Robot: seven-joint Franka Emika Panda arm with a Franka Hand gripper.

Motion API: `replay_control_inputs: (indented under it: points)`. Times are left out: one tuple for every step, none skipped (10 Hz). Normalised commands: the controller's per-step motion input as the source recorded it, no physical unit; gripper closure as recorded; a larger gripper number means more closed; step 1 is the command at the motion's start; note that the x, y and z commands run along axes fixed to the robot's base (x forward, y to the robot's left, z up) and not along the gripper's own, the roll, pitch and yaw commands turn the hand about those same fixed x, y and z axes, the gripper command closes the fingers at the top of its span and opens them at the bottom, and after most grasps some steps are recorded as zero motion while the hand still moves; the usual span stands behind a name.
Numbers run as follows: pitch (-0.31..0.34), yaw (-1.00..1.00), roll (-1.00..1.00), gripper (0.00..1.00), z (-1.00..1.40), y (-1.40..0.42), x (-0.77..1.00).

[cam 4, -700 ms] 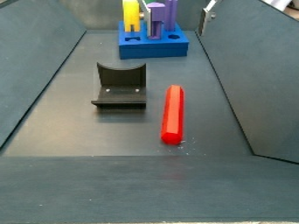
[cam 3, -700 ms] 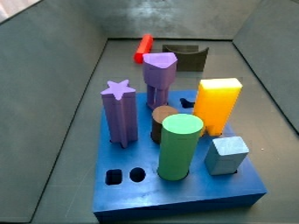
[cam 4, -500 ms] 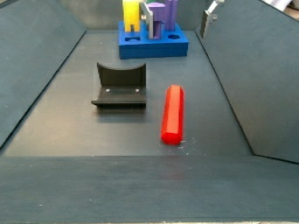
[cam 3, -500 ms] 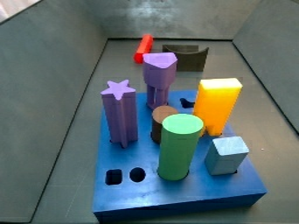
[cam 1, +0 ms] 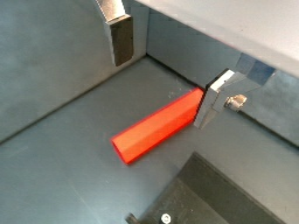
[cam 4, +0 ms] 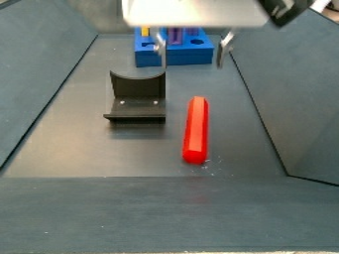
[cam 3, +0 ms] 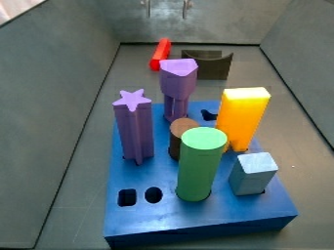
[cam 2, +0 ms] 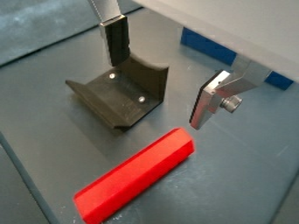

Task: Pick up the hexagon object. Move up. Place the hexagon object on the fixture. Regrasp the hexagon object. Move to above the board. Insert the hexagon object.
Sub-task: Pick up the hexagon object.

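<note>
**Gripper wide open above the floor, hexagon object lying loose beside the fixture**

Wrist views: the gripper [cam 1: 163,66] hangs w/ its two silver plates spread far apart, nothing between them. One finger [cam 1: 121,39] is well clear of the hexagon object [cam 1: 156,129]; the opposite finger [cam 1: 218,98] sits over the red prism's far end, and contact can't be judged from this angle. The prism lies flat on the dark floor [cam 1: 59,87]. In a wrist view the gripper [cam 2: 162,70] shows the same wide gap, one finger [cam 2: 114,39] over the fixture [cam 2: 121,90], the opposite finger [cam 2: 211,98] just past one end of the hexagon object [cam 2: 135,175]. A strip of the blue board [cam 2: 222,54] shows beyond the fixture. Prism and fixture are near each other, not touching.

Side views: in a side view the board [cam 3: 196,210] fills the foreground w/ its pegs: purple star peg [cam 3: 132,125], green cylinder [cam 3: 201,164], orange-yellow block [cam 3: 241,118]. Beyond the board, the hexagon object [cam 3: 162,51] lies just beside the fixture [cam 3: 209,63]. The gripper [cam 3: 166,8] is faint at the frame edge above them, prob. open. In a side view the fixture [cam 4: 137,96] stands w/ the hexagon object [cam 4: 196,127] lying flat beside it; the board [cam 4: 173,50] is well beyond the fixture. The gripper [cam 4: 193,50] hangs above, fingers apart, holding nothing.
</note>
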Motion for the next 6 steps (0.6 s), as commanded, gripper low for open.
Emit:
replay_control_inputs:
  points:
    - [0.0, -0.06, 0.0, 0.0, -1.0, 0.14, 0.2]
    - [0.0, -0.07, 0.0, 0.0, -1.0, 0.14, 0.19]
    - [0.0, -0.07, 0.0, 0.0, -1.0, 0.14, 0.18]
    - [0.0, -0.07, 0.0, 0.0, -1.0, 0.13, 0.17]
    - [0.0, -0.07, 0.0, 0.0, -1.0, 0.13, 0.17]
    - [0.0, -0.06, 0.0, 0.0, -1.0, 0.11, 0.16]
